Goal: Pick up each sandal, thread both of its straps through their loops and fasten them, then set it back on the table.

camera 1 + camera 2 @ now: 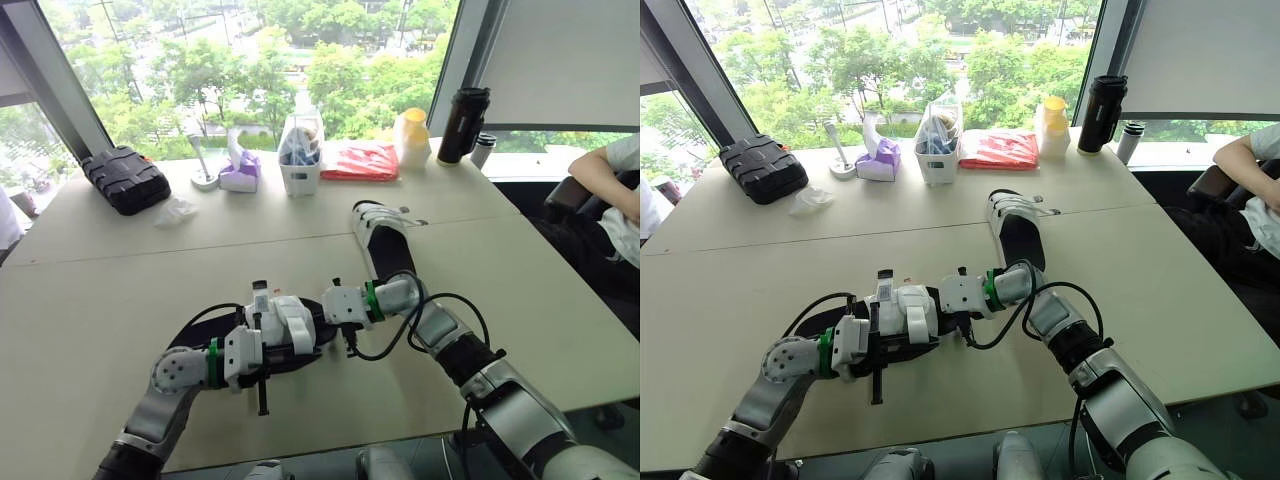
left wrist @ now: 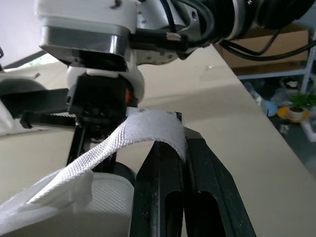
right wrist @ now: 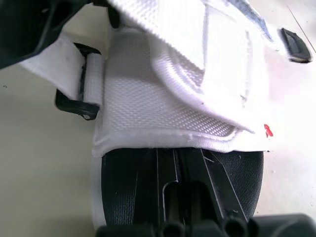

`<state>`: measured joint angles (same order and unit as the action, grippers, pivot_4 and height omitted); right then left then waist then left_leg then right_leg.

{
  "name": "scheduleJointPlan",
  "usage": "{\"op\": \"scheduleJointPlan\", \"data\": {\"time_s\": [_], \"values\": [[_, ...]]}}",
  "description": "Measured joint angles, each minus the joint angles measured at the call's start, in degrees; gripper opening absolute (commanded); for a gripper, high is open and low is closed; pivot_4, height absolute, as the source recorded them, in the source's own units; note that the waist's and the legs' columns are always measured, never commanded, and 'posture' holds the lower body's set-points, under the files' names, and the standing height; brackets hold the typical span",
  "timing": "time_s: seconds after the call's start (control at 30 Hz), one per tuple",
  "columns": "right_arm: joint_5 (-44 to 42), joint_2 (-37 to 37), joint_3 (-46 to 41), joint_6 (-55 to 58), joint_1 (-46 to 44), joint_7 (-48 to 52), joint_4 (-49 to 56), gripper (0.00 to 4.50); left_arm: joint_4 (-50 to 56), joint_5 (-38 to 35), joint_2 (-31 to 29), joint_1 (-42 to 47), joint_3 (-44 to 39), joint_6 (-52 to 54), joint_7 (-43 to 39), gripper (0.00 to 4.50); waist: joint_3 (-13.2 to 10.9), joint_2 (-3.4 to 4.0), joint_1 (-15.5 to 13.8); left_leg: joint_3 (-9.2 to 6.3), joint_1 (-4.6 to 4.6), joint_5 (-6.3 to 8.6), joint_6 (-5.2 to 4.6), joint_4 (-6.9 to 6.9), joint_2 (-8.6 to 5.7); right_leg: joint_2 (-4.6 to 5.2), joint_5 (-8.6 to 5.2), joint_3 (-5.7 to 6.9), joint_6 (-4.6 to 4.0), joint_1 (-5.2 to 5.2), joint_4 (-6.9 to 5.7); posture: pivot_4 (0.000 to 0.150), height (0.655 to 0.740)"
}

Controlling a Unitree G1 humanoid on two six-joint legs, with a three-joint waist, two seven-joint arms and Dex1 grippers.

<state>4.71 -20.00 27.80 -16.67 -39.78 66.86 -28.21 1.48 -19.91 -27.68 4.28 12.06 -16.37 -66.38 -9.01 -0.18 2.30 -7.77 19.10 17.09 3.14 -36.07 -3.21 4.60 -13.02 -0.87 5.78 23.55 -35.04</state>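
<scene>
Beige table [image 1: 100, 290] beside a big window. Left gripper [image 2: 182, 143] is clamped on the white strap [image 2: 148, 126] of the near sandal [image 3: 163, 98], toward the table's front. Right gripper [image 3: 175, 159], fingers pressed together, sits at its black footbed. Second sandal [image 1: 380, 245] lies just behind.

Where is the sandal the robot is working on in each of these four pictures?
Left eye view: the sandal sits low, near the middle.
Right eye view: the sandal sits low, slightly left of the middle.
Left wrist view: its white strap, pinched by the left gripper.
Right wrist view: the sandal seen close, white upper over black sole.
Shared landmark: the beige table under it.
</scene>
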Motion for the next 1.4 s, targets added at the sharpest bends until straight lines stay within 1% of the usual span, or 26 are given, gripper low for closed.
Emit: {"op": "scheduleJointPlan", "data": {"time_s": [0.23,0.33,0.43,0.5,0.67,0.83,1.07,1.2,1.4], "values": [[0.2,0.1,0.0,0.0,-0.2,0.0,-0.1,0.0,-1.7,2.4,-0.4,0.8,0.0,-1.7,2.5,0.06,0.0,0.0,0.0,-0.01,-0.01,0.0,0.0,0.0,0.0,0.0,0.0,0.0,0.0,0.0,0.0,0.15,0.74],[0.4,0.1,0.0,0.0,-0.2,0.0,-0.1,0.0,-1.7,2.2,-0.4,1.0,-1.0,0.5,5.0,0.06,0.0,0.0,0.0,-0.03,-0.01,0.0,0.0,0.0,0.01,0.0,0.0,0.0,0.0,0.0,-0.01,0.15,0.74],[0.6,0.3,0.0,0.0,-0.3,0.0,-0.1,0.0,-0.4,1.3,-0.4,1.0,-1.8,4.1,6.3,0.88,0.0,0.0,0.1,-0.03,-0.02,0.0,0.0,0.0,0.01,-0.01,0.0,0.01,0.01,0.0,-0.01,0.15,0.74],[0.6,0.4,0.0,0.0,-0.4,0.0,-0.2,0.0,-0.1,0.7,-1.0,0.5,-2.2,6.7,6.9,1.82,0.0,0.01,0.1,-0.03,-0.01,0.0,0.0,0.0,0.01,-0.03,0.0,0.01,0.01,0.01,-0.02,0.15,0.74],[0.6,0.8,0.0,-0.3,-0.7,0.0,-0.8,0.0,3.7,-1.0,-1.8,-2.3,-3.0,11.5,7.6,4.42,0.0,0.02,0.3,-0.03,-0.01,0.0,0.0,0.02,0.04,-0.05,0.0,0.0,0.0,0.04,-0.03,0.15,0.74],[0.6,0.8,0.1,-0.7,-0.9,0.3,-1.2,0.0,10.1,-4.3,-5.6,-9.3,-6.7,15.1,7.9,4.47,-0.1,0.06,0.2,-0.03,0.01,0.0,0.0,0.07,0.07,-0.05,-0.02,-0.01,-0.04,0.1,-0.03,0.15,0.74],[0.6,0.8,0.0,-0.9,-1.0,0.4,-1.3,0.0,17.2,-8.7,-6.7,-16.7,-10.4,21.0,9.1,4.47,-0.1,0.03,0.2,-0.04,0.08,0.0,0.0,0.06,0.07,-0.04,-0.09,-0.01,-0.15,0.14,-0.03,0.15,0.74],[0.6,0.8,0.0,-1.0,-1.0,0.4,-1.3,0.0,18.7,-10.9,-6.5,-17.4,-10.7,25.8,10.2,4.47,-0.1,0.02,0.2,-0.04,0.13,0.0,0.0,0.06,0.07,-0.04,-0.1,0.0,-0.15,0.14,-0.03,0.15,0.74],[0.6,0.8,0.0,-1.0,-0.9,0.3,-1.3,0.0,18.3,-12.9,-2.9,-16.7,-9.8,31.2,12.5,4.47,-0.1,0.02,0.2,-0.03,0.13,0.0,0.0,0.06,0.07,-0.05,-0.09,0.0,-0.15,0.13,-0.03,0.15,0.74]]}}
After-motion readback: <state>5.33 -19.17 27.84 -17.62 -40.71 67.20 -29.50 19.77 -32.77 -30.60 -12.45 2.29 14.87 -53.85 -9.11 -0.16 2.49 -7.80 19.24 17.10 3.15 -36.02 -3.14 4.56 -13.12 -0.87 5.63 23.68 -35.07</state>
